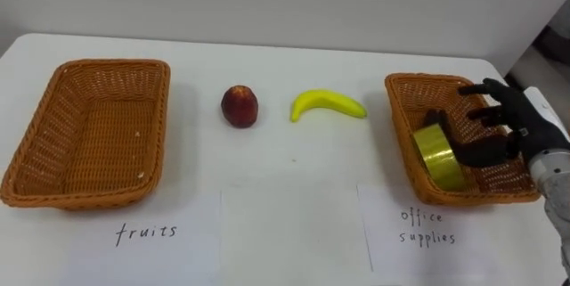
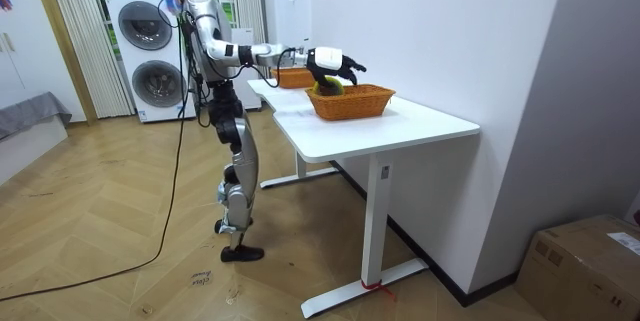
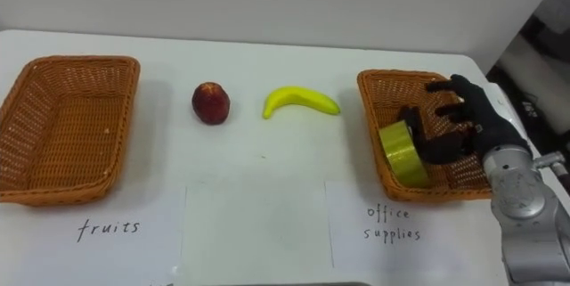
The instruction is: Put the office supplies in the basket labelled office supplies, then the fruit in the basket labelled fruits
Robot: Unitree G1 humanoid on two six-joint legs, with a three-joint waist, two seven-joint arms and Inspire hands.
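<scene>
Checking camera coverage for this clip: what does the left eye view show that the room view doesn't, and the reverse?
Left eye view: a round red fruit and a curved yellow banana lying apart on the white table, plus handwritten paper labels at its near edge. Room view: the robot standing at the table's long side, stacked white washing machines behind it, a brown cardboard box on the wooden floor. Both: the brown woven wicker basket on the robot's right, the shiny yellow-green tape roll inside it, and the right robot hand over it, fingers spread.
</scene>
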